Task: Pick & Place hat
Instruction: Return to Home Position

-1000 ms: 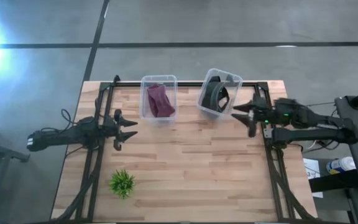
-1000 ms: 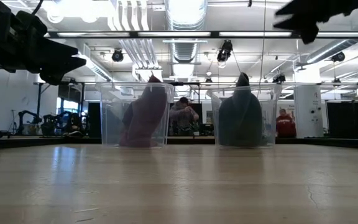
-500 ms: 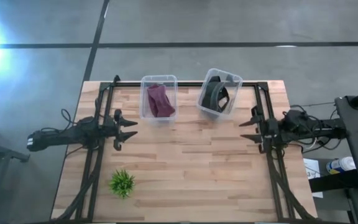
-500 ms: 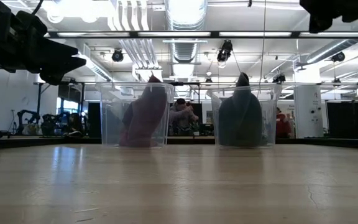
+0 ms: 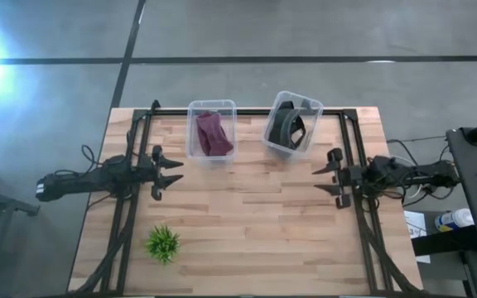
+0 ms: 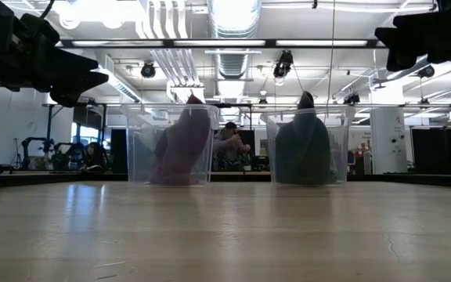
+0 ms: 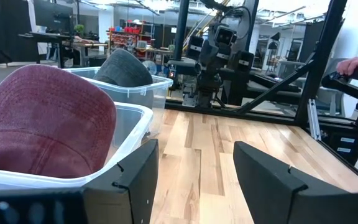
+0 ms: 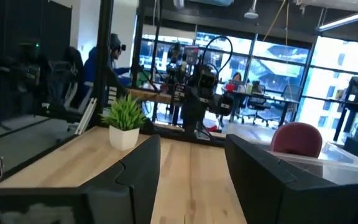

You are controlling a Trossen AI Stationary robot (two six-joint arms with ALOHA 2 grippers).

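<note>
A maroon hat (image 5: 211, 132) lies in a clear bin (image 5: 211, 105) at the table's far side; in the low view the maroon hat (image 6: 182, 149) stands up above the rim. A dark hat (image 5: 287, 126) fills a second clear bin (image 5: 305, 103) to its right. My left gripper (image 5: 171, 172) hovers open near the table's left edge, on the near side of the maroon hat (image 7: 42, 124). My right gripper (image 5: 325, 177) hovers open near the right edge, on the near side of the dark hat's bin. Both touch nothing.
A small green plant (image 5: 163, 243) in a white pot stands at the near left; the right wrist view shows the plant (image 8: 124, 121) too. Black frame rails (image 5: 361, 223) run along both table sides. Bare wood lies between the grippers. People show in the room behind (image 6: 227, 141).
My right gripper has moved away from the dark hat's bin toward the table's near edge and come down a little, its arm swinging level with the right side. It has stayed open. The left arm and both hats have kept still.
</note>
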